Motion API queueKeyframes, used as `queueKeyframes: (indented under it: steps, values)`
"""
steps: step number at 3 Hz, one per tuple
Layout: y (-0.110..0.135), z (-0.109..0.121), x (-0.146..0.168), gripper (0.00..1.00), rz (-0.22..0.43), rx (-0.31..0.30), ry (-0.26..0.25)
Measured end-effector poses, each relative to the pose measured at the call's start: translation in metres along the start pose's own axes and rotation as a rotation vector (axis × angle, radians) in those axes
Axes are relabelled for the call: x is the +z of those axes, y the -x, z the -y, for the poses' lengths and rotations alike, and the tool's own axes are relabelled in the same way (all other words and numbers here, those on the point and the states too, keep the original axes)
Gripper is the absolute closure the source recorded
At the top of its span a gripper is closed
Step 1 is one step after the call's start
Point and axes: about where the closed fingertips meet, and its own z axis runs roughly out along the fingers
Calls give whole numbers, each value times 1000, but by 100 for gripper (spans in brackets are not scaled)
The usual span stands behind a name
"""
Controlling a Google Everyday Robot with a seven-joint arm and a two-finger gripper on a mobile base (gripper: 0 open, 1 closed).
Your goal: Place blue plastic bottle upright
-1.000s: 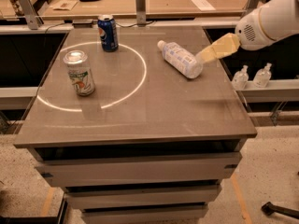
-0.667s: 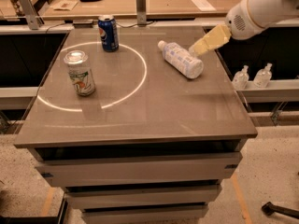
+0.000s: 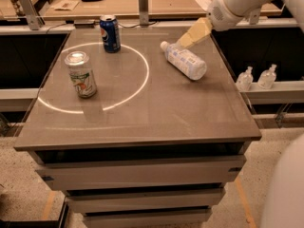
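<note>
The blue plastic bottle [image 3: 186, 61] lies on its side on the grey table [image 3: 142, 113], at the far right. Its white cap points to the far left and its base points toward the right front. It has a pale blue-and-white label. My gripper [image 3: 186, 40] is tan and comes in from the upper right on a white arm [image 3: 232, 6]. It hovers just above and behind the bottle's neck, close to the cap. It holds nothing that I can see.
A dark blue soda can [image 3: 109, 33] stands at the far left-middle. A green-and-white can [image 3: 82, 75] stands at the left. A white ring [image 3: 102, 77] is marked on the table. Two small pump bottles [image 3: 256, 78] stand on a ledge to the right.
The gripper has moved left and toward the far side, from beside the bottle's base end to over its neck. The bottle and the cans have not moved.
</note>
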Motion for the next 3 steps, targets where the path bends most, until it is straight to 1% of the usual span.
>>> queueKeyframes:
  steps: [1, 2, 3]
  values:
    - [15, -6, 21, 0, -92, -5, -43]
    - [22, -23, 40, 0, -172, -53, -60]
    - [14, -37, 61, 0, -218, -78, -30]
